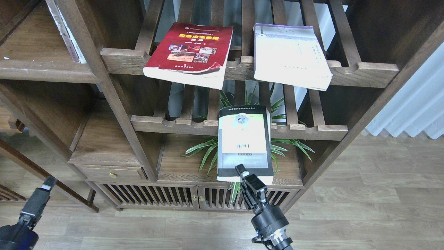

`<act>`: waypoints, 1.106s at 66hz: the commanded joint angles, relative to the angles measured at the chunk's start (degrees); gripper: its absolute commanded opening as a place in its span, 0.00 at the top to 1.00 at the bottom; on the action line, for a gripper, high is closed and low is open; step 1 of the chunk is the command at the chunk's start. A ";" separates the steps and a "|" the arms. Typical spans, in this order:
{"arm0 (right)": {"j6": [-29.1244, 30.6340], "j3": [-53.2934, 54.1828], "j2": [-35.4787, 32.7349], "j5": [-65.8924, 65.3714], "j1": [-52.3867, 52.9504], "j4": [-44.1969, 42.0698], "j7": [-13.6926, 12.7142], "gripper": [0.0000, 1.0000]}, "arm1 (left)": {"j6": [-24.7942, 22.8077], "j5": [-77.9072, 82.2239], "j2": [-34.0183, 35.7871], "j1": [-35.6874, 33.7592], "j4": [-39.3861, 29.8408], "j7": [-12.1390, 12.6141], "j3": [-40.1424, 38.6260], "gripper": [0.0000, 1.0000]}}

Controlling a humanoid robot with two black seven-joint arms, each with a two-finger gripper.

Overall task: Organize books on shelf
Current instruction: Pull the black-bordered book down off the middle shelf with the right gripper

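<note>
Glossy red book (189, 52); matt dark wooden racks (239, 128).

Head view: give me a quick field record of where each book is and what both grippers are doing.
red book: flat on upper slatted rack, left, front edge overhanging
white book: same rack, right, overhanging
grey book: held at its near edge by right gripper, far end at the lower slatted rack
plant: behind and below grey book
left gripper: low left, away from the books, holding nothing, fingers indistinct

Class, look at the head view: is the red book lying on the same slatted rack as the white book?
Yes: the red book and white book both overhang the upper slatted rack.
</note>
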 commanded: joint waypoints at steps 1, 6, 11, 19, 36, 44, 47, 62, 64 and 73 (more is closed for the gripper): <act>-0.01 -0.44 0.01 -0.76 -1.42 0.06 -0.48 0.95 | 0.00 -0.53 -0.90 -0.25 0.56 -0.42 3.47 0.00; -0.01 -1.50 0.01 -0.76 -2.47 0.06 -1.01 0.95 | 0.00 -0.61 -1.69 -0.69 0.65 -0.60 7.17 0.00; -0.01 -1.68 0.01 -0.76 -3.35 0.06 -1.54 0.95 | 0.00 -0.61 -1.78 -0.69 0.56 -0.51 8.84 0.00; -0.01 -1.68 0.01 -0.76 -4.14 0.06 -2.77 0.95 | 0.00 -0.79 -2.22 -0.87 0.56 -0.24 10.33 0.00; -0.01 -2.91 0.01 -0.94 -5.72 -0.11 -3.56 0.95 | 0.00 -0.88 -2.57 -1.13 0.56 -0.51 11.30 0.00; -0.01 -3.61 0.01 -1.20 -5.64 -0.20 -5.40 0.95 | 0.00 -2.46 -3.36 -1.13 0.47 -0.42 14.02 0.00; -0.01 -4.40 0.01 -1.38 -5.64 -0.20 -7.42 0.95 | 0.00 -3.86 -3.37 -1.22 0.47 -0.42 15.52 0.00; -0.01 -7.21 0.01 -3.31 -5.11 -2.75 -19.29 0.95 | 0.00 -11.33 -3.28 -3.15 0.03 -0.42 25.10 0.00; -0.01 -7.21 0.01 -3.31 -4.93 -2.93 -19.38 0.95 | 0.00 -12.04 -3.28 -3.42 -0.14 -0.42 25.45 0.00; -0.01 -7.39 0.01 -3.40 -4.84 -3.19 -19.64 0.95 | 0.00 -12.74 -3.28 -4.47 -0.23 -0.33 26.94 0.00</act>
